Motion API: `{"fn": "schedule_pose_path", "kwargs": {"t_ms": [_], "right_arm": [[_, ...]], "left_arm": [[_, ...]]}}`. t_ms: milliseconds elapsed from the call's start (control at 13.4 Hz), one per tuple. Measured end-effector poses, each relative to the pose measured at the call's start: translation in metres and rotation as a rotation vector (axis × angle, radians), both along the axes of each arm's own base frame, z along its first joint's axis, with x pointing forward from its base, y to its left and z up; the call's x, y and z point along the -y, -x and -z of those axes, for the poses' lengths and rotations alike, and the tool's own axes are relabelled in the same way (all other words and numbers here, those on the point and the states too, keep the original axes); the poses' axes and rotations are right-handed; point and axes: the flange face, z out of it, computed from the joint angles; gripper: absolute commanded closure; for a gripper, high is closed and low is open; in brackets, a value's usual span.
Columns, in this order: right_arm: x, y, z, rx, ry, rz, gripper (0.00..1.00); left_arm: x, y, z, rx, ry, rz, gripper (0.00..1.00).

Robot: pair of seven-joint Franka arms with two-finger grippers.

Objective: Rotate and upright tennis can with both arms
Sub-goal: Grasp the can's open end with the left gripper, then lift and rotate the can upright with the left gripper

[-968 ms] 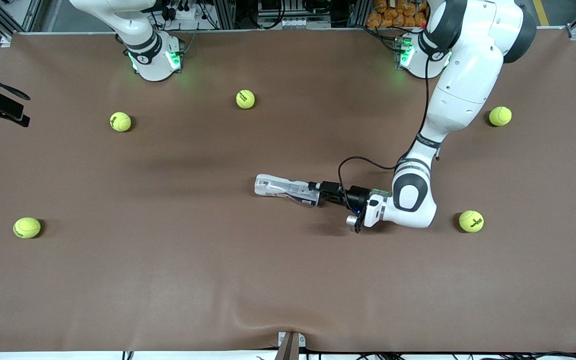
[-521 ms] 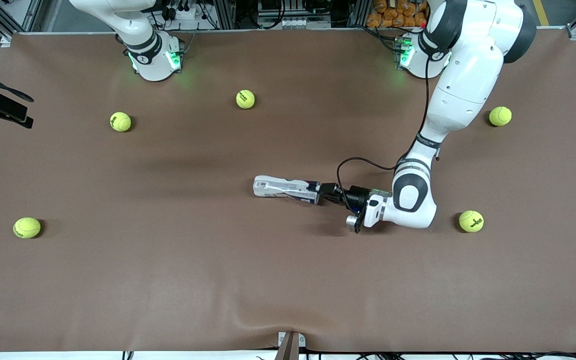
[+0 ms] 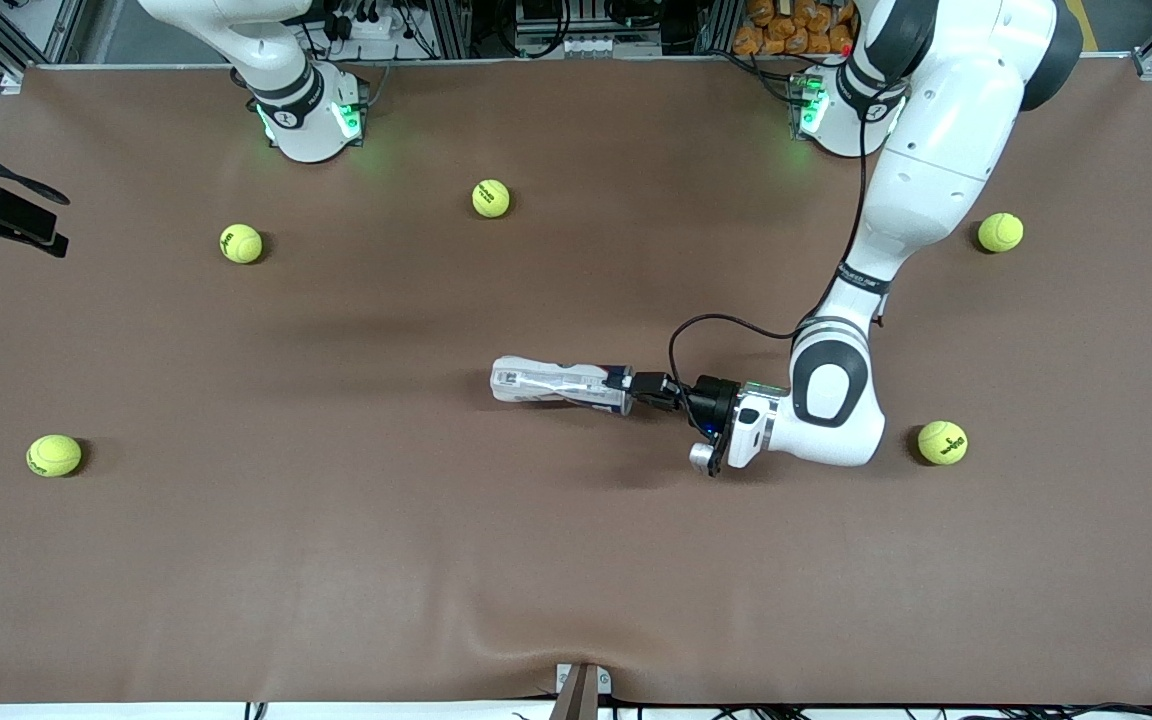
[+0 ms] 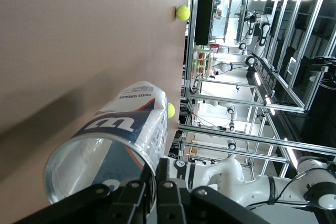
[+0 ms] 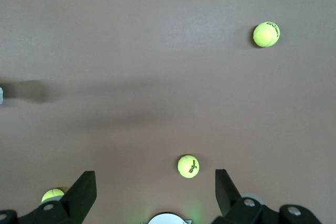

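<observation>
The tennis can [image 3: 556, 383] is a clear tube with a white, navy and red label. It is on its side at mid-table, its open end toward the left arm's end of the table. My left gripper [image 3: 633, 386] is shut on the rim of that open end, one finger inside the can and one outside, as the left wrist view shows [image 4: 157, 182]. The can [image 4: 121, 135] fills the lower part of that view. My right gripper [image 5: 153, 182] is open and empty, high above the right arm's end of the table, and shows at the edge of the front view [image 3: 1, 215].
Several yellow-green tennis balls lie loose on the brown table: two near the right arm's base [image 3: 241, 243] [image 3: 491, 198], one at the right arm's end nearer the camera [image 3: 54, 455], and two at the left arm's end [image 3: 1000, 232] [image 3: 942, 442].
My left gripper has moved the can a short way toward the right arm's end of the table, still on its side. The right gripper stayed still.
</observation>
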Motion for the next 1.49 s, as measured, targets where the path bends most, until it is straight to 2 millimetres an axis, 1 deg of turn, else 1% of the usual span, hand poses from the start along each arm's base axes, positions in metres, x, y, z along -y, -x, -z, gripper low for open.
{"fn": "schedule_pose_path", "kwargs": {"t_ms": [223, 372, 521, 670, 745, 819, 968, 1191, 1340, 1489], "right_arm": [[0.000, -0.001, 0.002, -0.004, 0.000, 0.000, 0.00], [0.000, -0.002, 0.004, -0.005, 0.001, 0.000, 0.00], [0.000, -0.003, 0.004, -0.005, 0.002, 0.000, 0.00], [0.000, -0.003, 0.004, -0.004, 0.002, 0.000, 0.00], [0.000, -0.003, 0.004, -0.004, 0.002, 0.000, 0.00], [0.000, -0.003, 0.004, -0.004, 0.002, 0.000, 0.00], [0.000, -0.003, 0.004, -0.004, 0.002, 0.000, 0.00], [-0.001, -0.003, 0.004, -0.004, 0.002, -0.001, 0.00], [-0.001, -0.003, 0.004, -0.004, 0.003, -0.001, 0.00], [-0.001, -0.003, 0.004, -0.004, 0.003, -0.001, 0.00]], "left_arm": [[0.018, 0.000, -0.040, -0.021, -0.135, 0.025, 1.00], [0.027, -0.001, -0.067, -0.027, -0.225, 0.038, 1.00], [0.025, -0.003, -0.086, -0.016, -0.325, 0.047, 1.00], [0.019, -0.003, -0.101, -0.006, -0.435, 0.053, 1.00], [0.020, -0.002, -0.109, -0.005, -0.489, 0.055, 1.00], [0.025, 0.001, -0.119, -0.009, -0.546, 0.045, 1.00], [0.045, 0.013, -0.139, -0.020, -0.672, 0.016, 1.00], [0.086, 0.036, -0.165, -0.016, -0.854, -0.037, 1.00], [0.105, 0.048, -0.169, -0.014, -0.938, -0.064, 1.00], [0.112, 0.053, -0.173, 0.003, -1.008, -0.094, 1.00]]}}
